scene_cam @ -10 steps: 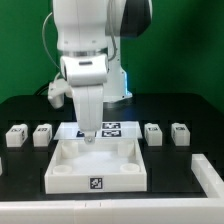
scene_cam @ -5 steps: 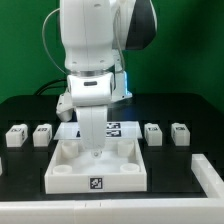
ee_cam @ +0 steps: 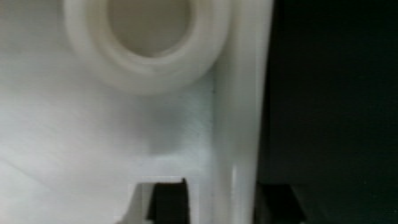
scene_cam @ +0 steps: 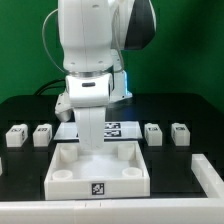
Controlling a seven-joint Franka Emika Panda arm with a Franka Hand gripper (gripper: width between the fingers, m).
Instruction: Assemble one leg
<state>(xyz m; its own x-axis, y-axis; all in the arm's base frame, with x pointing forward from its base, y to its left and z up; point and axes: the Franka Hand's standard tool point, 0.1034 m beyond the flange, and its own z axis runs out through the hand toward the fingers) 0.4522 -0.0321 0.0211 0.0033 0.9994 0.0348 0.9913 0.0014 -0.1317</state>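
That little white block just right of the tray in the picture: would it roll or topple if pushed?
Probably slide, not roll: the leg looks boxy with flat faces. It sits low and squat, so tipping seems unlikely. Looks like rigid plastic: likely stiff, light.

Four legs [scene_cam: 15, 136] [scene_cam: 43, 134] [scene_cam: 153, 133] [scene_cam: 180, 133], one tray [scene_cam: 120, 181], one marker board [scene_cam: 118, 128]
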